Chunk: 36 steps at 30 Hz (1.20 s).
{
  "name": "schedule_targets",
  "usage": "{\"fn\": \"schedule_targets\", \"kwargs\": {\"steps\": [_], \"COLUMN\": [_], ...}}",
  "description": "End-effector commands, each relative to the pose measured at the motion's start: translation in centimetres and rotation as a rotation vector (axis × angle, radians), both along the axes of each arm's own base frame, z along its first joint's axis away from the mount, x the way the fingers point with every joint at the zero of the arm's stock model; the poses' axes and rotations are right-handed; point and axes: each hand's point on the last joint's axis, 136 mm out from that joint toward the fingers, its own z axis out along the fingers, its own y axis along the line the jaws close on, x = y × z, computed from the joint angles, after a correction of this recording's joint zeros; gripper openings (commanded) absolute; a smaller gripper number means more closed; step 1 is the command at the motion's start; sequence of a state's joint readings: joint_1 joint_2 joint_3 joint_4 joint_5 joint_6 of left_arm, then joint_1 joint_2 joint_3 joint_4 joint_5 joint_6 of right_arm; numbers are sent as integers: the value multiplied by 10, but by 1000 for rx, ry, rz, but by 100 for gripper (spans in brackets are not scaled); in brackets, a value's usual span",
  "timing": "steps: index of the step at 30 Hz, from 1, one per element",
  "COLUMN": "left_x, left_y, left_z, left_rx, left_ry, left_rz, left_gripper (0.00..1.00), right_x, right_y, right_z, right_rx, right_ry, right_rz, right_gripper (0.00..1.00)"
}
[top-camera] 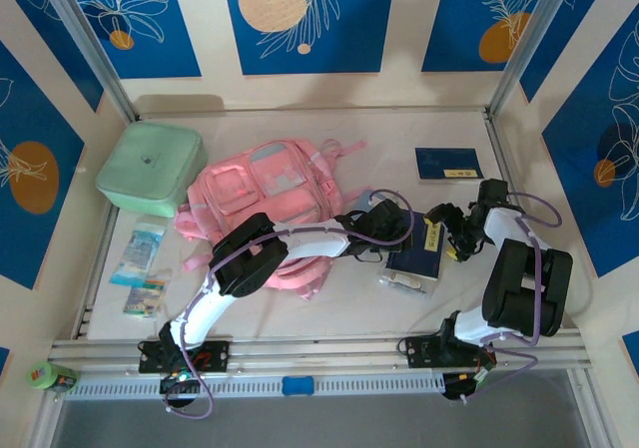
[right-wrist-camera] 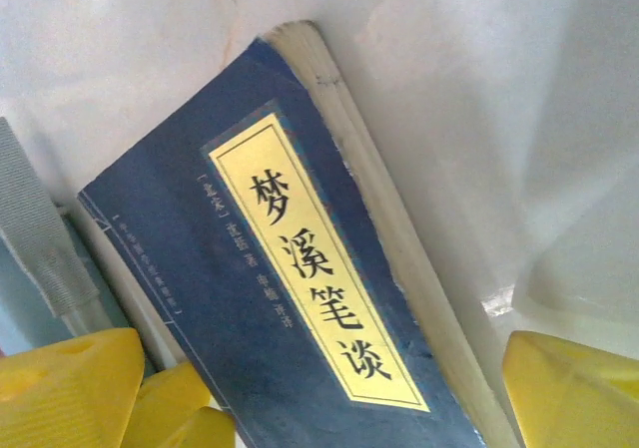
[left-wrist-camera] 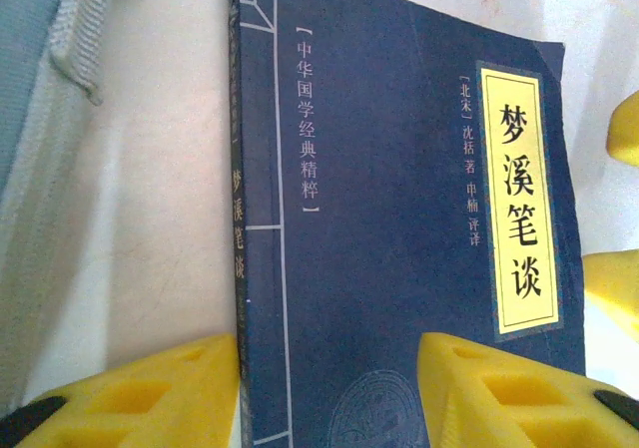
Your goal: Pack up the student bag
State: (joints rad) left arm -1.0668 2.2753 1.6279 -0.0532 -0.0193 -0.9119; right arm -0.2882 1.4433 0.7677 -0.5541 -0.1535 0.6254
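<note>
The student bag (top-camera: 268, 191), a soft pink backpack, lies flat at mid-table. To its right lies a dark blue book (top-camera: 417, 258) with a yellow title label (left-wrist-camera: 524, 204). My left gripper (top-camera: 384, 236) reaches across the bag's right edge and hovers open over the book's spine side (left-wrist-camera: 329, 398); one yellow finger (left-wrist-camera: 150, 393) is off the spine over the table, the other over the cover. My right gripper (top-camera: 446, 236) stands open above the same book (right-wrist-camera: 319, 378), its fingers (right-wrist-camera: 569, 388) wide to either side, gripping nothing.
A grey-blue zippered pencil case (left-wrist-camera: 40, 79) lies beside the book. A second blue book (top-camera: 448, 163) is at the back right. A mint-green lidded box (top-camera: 152, 169) and two small packets (top-camera: 140, 253) sit at the left. Walls enclose the table.
</note>
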Motion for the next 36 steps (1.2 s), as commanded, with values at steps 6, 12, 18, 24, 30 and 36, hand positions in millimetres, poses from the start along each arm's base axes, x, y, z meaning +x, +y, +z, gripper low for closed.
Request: {"fn": "schedule_targets", "kwargs": {"steps": [6, 12, 18, 24, 30, 36], "left_x": [-3, -2, -2, -1, -2, -2], "left_y": [13, 17, 19, 23, 22, 23], "left_z": [-27, -29, -34, -36, -36, -36], "left_rx": [79, 96, 100, 100, 93, 89], "left_ry": [39, 39, 47, 47, 51, 52], "left_rz": [16, 22, 26, 30, 30, 29], "left_gripper": [48, 46, 44, 44, 43, 43], "right_x": [-15, -12, -13, -14, -15, -19], "right_y": [22, 35, 40, 43, 50, 51], "right_z": [-11, 6, 25, 46, 48, 43], "right_rx": [84, 117, 120, 157, 226, 239], "right_ry": [32, -17, -54, -147, -182, -168], "right_rz": [53, 95, 123, 110, 120, 134], "right_gripper": [87, 86, 84, 75, 66, 55]}}
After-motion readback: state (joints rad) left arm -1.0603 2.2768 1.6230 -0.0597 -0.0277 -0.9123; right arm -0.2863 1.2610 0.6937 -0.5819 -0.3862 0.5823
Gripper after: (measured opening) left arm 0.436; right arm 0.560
